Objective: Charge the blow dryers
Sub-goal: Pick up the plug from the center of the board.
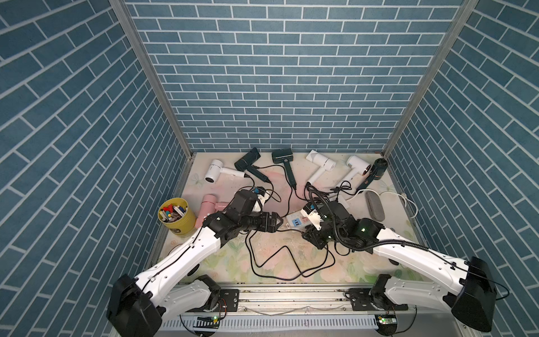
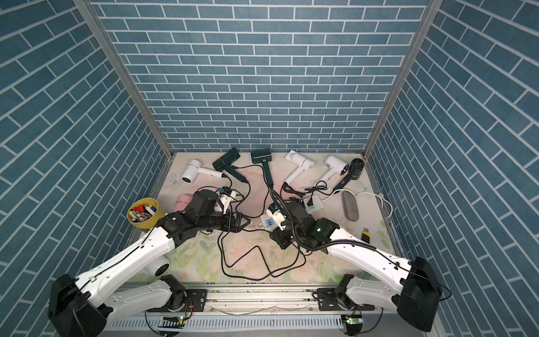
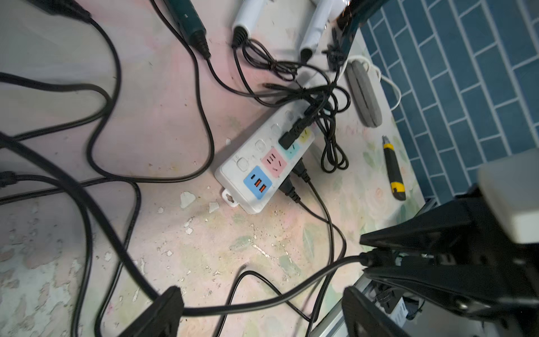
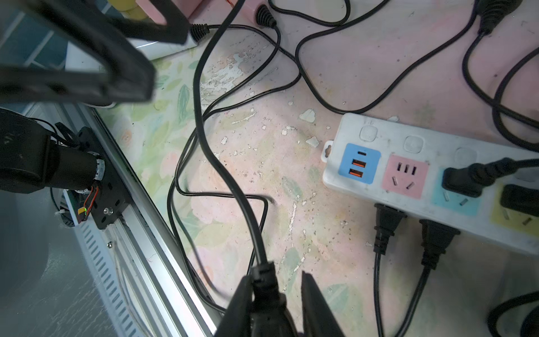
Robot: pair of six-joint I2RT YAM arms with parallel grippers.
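Note:
Several blow dryers lie along the back wall in both top views: white, black, dark green, white, white and navy. A pink one lies partly under the left arm. The white power strip has its pink socket free and several black plugs in it. My right gripper is shut on a black plug, just in front of the strip. My left gripper stands open, and that plug's cord runs between its jaws.
A yellow cup of pens stands at the left edge. A grey fuzzy roll and a white cable lie at the right. A yellow-and-black utility knife lies beside the right arm. Loose black cords loop over the front.

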